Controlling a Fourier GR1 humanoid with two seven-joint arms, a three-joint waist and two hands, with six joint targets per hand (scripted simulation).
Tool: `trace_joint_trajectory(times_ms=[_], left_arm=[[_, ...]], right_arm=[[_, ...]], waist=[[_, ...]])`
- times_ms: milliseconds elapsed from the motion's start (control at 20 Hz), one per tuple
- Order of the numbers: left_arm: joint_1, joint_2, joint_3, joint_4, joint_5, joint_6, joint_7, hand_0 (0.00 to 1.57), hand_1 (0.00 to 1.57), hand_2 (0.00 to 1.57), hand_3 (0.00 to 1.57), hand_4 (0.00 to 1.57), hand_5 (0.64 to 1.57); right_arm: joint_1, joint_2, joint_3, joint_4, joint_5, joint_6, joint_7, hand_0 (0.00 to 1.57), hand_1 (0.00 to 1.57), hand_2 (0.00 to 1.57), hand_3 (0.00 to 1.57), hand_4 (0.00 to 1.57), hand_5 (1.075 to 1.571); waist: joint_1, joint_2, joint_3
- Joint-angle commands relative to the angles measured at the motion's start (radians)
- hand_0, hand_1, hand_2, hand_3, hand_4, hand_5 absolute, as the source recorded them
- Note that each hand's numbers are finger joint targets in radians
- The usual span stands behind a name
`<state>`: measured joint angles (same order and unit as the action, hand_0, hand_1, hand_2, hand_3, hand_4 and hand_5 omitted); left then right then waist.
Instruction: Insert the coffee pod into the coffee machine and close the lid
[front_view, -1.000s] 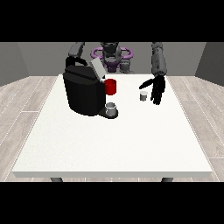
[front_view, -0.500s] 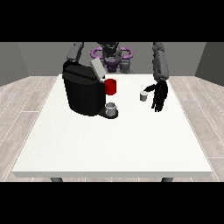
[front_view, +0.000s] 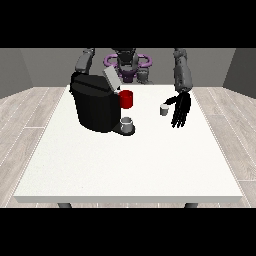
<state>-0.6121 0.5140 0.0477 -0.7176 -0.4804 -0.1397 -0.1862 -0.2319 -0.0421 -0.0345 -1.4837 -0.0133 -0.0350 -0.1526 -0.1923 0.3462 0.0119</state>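
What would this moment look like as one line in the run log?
stage: reaching for pod | hand at the view's right: open, beside coffee pod | pod: upright on table | coffee machine: lid raised | other hand: hidden

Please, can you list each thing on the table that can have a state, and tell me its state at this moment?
Coffee machine: upright, lid raised open.
Coffee pod: standing on the table, beside the hand, not held.
Cup: standing on the machine's tray.
Hand at the view's right: open, fingers hanging straight down, next to the pod.
Hand at the view's left: hidden behind the machine.
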Motion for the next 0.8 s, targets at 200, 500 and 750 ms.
trace_joint_trajectory(times_ms=[200,500,750], left_arm=[[-0.027,-0.05,-0.038,0.057,-0.077,0.054,-0.023,1.07,1.07,1.15,1.08,0.0,1.571],[-0.026,-0.144,-0.093,0.024,-0.138,0.119,0.039,1.21,1.21,1.22,1.09,0.0,1.571],[-0.034,-0.137,-0.103,0.024,-0.152,0.075,0.003,1.25,1.25,1.24,1.08,0.11,1.571]], right_arm=[[0.009,0.029,0.011,0.052,0.029,-0.04,-0.019,0.0,0.0,0.0,0.0,0.39,1.571],[-0.009,0.029,0.011,0.113,0.032,-0.04,-0.019,0.0,0.0,0.0,0.0,0.4,1.571],[-0.031,0.003,-0.038,0.175,-0.007,-0.011,-0.061,0.0,0.0,0.0,0.0,0.33,1.571]], waist=[[0.004,-0.019,-0.0121],[-0.015,-0.043,-0.0118],[0.013,-0.054,-0.0117]])
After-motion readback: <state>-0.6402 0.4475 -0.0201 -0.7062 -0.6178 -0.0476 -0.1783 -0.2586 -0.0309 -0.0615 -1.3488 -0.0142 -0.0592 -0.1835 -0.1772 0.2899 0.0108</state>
